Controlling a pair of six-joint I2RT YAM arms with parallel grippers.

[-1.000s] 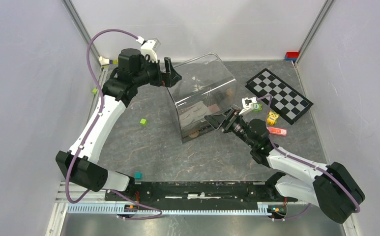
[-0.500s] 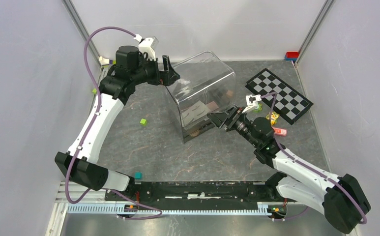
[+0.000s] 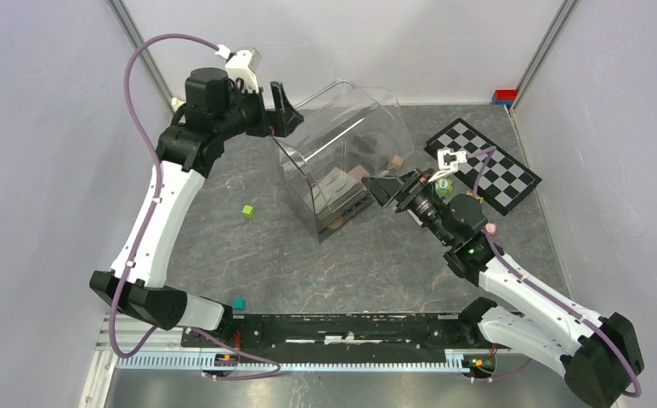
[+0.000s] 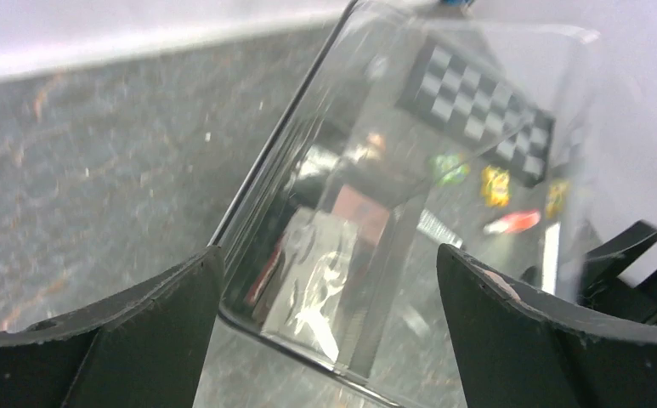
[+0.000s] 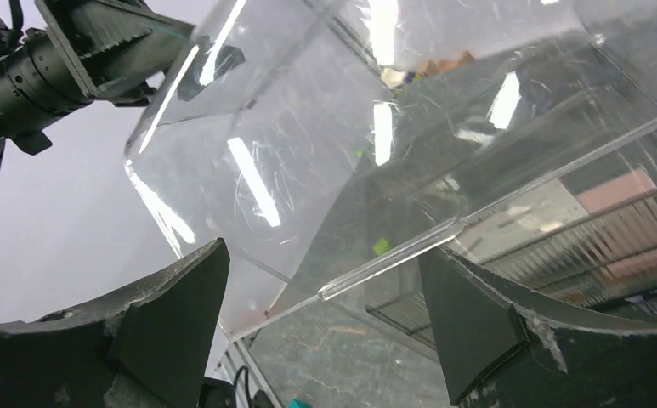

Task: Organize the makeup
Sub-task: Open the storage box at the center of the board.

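Your left gripper (image 3: pixel 284 110) sits at the far left top edge of the clear box (image 3: pixel 342 136). Its jaws are spread as wide as they go, with the box beyond their tips and nothing clamped. Your right gripper (image 3: pixel 395 185) is at the box's right side, also wide open, straddling a wall edge without pinching it. The box stands tilted at mid-table. Inside it lie the white eyebrow card (image 4: pixel 316 272) and a brown palette (image 4: pixel 360 212). A pink tube (image 4: pixel 512 223) lies on the table (image 3: pixel 376 263) right of the box, near the checkerboard (image 3: pixel 486 166).
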